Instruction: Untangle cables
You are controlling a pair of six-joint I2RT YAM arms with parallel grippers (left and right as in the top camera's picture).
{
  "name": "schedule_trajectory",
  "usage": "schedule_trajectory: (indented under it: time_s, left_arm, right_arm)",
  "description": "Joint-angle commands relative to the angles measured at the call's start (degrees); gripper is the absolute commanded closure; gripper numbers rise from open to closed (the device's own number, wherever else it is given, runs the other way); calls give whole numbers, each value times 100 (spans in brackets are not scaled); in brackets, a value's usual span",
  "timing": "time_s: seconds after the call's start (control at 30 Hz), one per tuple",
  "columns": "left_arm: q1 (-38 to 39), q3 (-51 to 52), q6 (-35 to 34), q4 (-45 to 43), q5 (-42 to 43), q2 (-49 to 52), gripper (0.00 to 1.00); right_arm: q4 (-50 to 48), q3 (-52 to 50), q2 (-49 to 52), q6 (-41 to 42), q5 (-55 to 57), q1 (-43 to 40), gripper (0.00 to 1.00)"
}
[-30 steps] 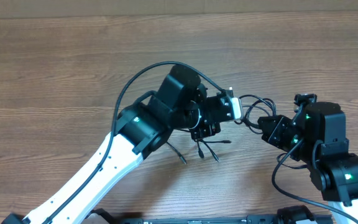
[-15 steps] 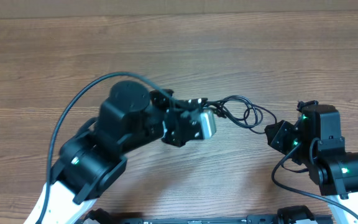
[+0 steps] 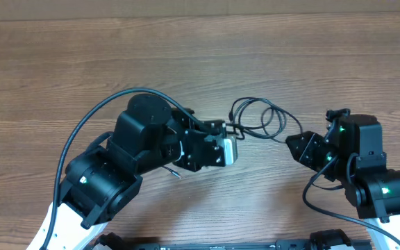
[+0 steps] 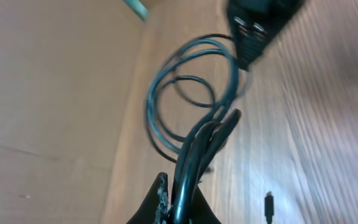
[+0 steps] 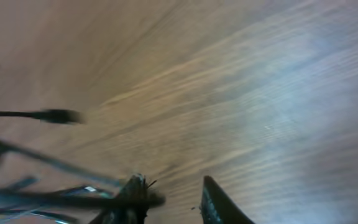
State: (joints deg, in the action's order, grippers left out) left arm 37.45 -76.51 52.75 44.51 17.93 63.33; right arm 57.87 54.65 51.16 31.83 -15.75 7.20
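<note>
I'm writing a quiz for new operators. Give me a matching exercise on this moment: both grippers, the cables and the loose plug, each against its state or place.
1. left gripper
2. right gripper
3. cables
4. loose plug

A. hanging in the air, apart from the loops
B. fingers apart, a cable end between them
C. shut on a bundle of strands
D. looped between the two grippers

Pairs: 1-C, 2-B, 3-D, 4-A.

Our left gripper (image 4: 179,202) pinched a bunch of black cables (image 4: 196,149).
We saw their loops fan out, blurred, over the wooden table (image 4: 316,137), with one small plug (image 4: 268,205) hanging loose beside the bunch.
</note>
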Motion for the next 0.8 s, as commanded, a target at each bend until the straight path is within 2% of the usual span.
schedule_trajectory:
  time_s: [0.0, 0.23, 0.4, 0.57, 0.77]
  left_arm:
    - [-31, -129, 542, 229, -39, -44, 96]
    - [-31, -129, 1290, 879, -35, -44, 96]
    - [-31, -129, 1674, 1161, -35, -44, 96]
    - [-31, -129, 1665, 1255, -13, -44, 96]
    - [-31, -129, 1646, 966, 544, -39, 96]
  right_arm:
    - [-210, -13, -52, -31, -229, -22, 72]
    - [-778, 35, -52, -162, -164, -20, 67]
    - [-911, 249, -52, -1471, -750, -20, 65]
    - [-916, 424, -52, -1738, -905, -20, 63]
    - [-892, 470, -52, -1738, -1805, -20, 63]
